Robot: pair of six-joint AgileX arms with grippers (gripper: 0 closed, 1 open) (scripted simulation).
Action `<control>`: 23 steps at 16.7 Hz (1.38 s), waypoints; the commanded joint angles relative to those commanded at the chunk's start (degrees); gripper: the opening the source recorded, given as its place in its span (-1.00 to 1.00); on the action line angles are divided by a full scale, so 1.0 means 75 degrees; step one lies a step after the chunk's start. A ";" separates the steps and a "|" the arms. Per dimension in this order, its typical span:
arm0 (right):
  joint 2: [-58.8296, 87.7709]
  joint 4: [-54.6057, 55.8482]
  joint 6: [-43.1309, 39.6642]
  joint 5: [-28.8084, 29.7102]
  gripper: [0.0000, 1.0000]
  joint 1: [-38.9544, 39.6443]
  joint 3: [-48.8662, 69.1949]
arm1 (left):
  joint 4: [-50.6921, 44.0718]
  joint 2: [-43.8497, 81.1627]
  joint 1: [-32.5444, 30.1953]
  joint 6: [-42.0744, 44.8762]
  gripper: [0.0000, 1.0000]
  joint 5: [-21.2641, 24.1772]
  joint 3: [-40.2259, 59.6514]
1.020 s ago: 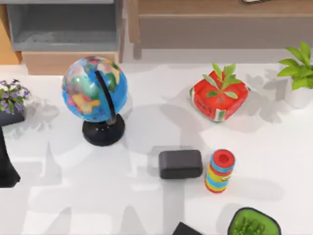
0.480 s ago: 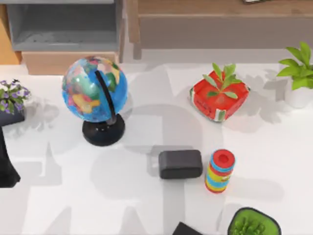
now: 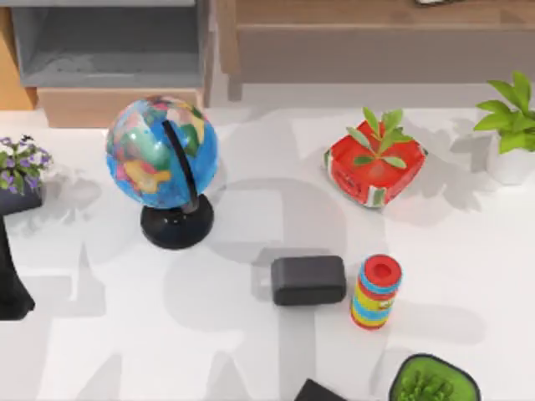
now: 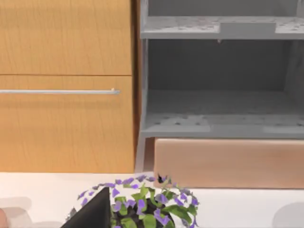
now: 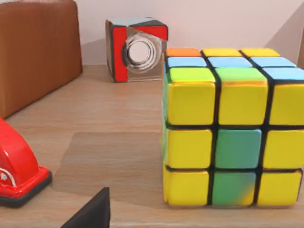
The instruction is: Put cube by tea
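Nothing on the table has shifted since earlier; from above you see the globe, black box and red tea box. Left wrist: purple flowers before a cabinet. Right wrist: the cube sits on a wooden shelf. You cannot tell either gripper's state; no writing is legible.

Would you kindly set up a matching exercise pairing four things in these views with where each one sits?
Things:
1. globe
2. black box
3. puzzle cube
4. purple-flowered plant

Places:
A. on a wooden surface, near a red and black block with a round opening
B. at the table's left edge
C. beside the striped ring stack
D. left of centre on the white table, on a black base

Pairs: 1-D, 2-C, 3-A, 4-B
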 joint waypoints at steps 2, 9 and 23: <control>0.0157 0.0054 0.0001 0.0006 1.00 0.0002 0.0103 | 0.0000 0.0000 0.0000 0.0000 1.00 0.0000 0.0000; 0.0974 -0.0295 -0.0007 0.0149 1.00 0.0132 0.1271 | 0.0000 0.0000 0.0000 0.0000 1.00 0.0000 0.0000; 0.1697 -0.0445 -0.0011 0.0329 0.10 0.0302 0.2135 | 0.0000 0.0000 0.0000 0.0000 1.00 0.0000 0.0000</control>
